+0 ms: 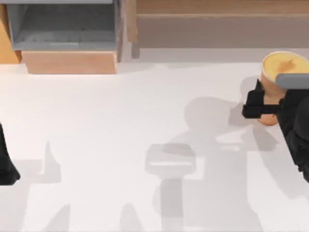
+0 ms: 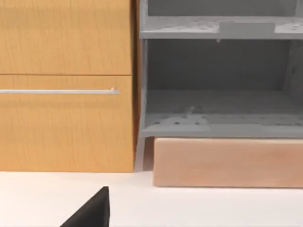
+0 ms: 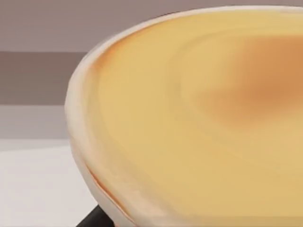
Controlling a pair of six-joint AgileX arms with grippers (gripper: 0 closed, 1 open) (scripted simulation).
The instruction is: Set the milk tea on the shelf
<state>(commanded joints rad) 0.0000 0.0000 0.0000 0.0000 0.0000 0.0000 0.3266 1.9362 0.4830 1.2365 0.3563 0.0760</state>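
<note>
Right gripper (image 1: 263, 107) at right edge of surface (image 1: 145, 145), fingers clamped on lower body of milk tea (image 1: 280, 72); cup tilted, creamy top facing camera (pale rim fills right wrist view (image 3: 189, 123)). Cup sits near front of shelf (image 1: 217, 24), just ahead of its brown-grey recess, not inside. Left arm parked at left edge of surface; left gripper (image 2: 92, 213) visible as dark tip, finger state cannot tell. Grey-lined box compartment (image 1: 67, 29) at rear left.

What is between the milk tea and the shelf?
Nothing: in the top view, bare white table lies between the milk tea, held in the right gripper, and the shelf.
</note>
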